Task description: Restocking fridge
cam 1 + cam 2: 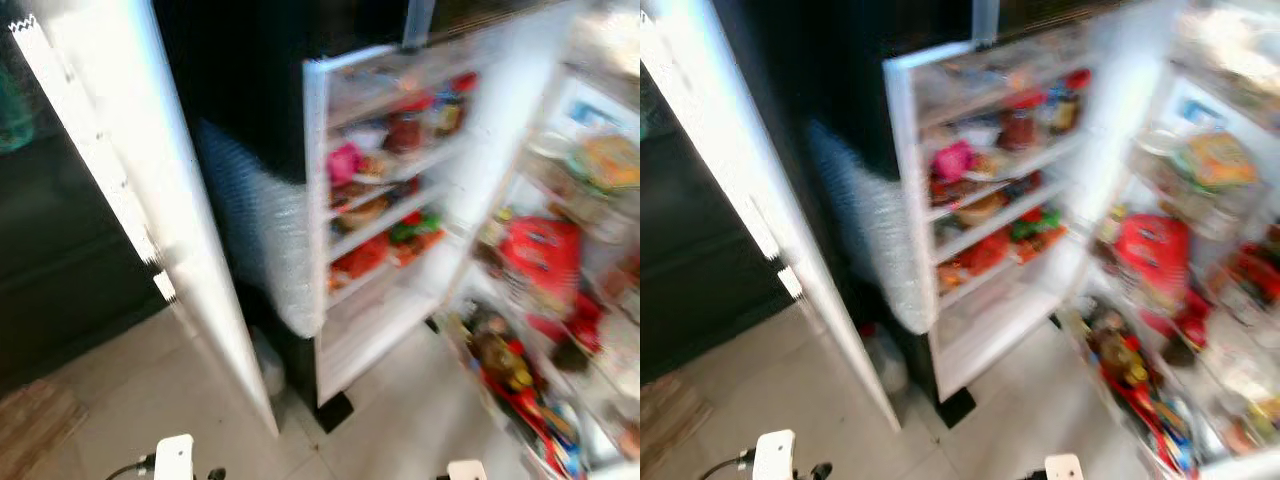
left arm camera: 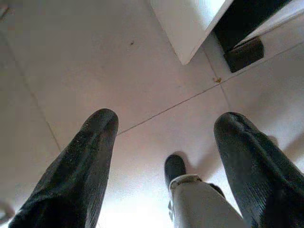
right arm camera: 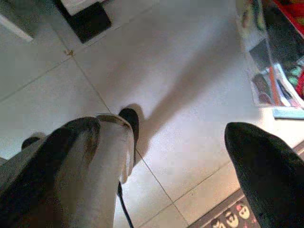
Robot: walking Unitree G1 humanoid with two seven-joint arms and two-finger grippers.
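The fridge (image 1: 390, 200) stands well ahead of both sets of fingers with its doors swung open, its shelves and the door racks (image 1: 540, 330) already crowded with jars and packets. The left gripper (image 2: 161, 156) and right gripper (image 3: 166, 161) hang well above the tiled floor (image 2: 95, 71), fingers spread wide and holding nothing. Restocking looks barely begun: no item is in hand, so fetching something comes next.
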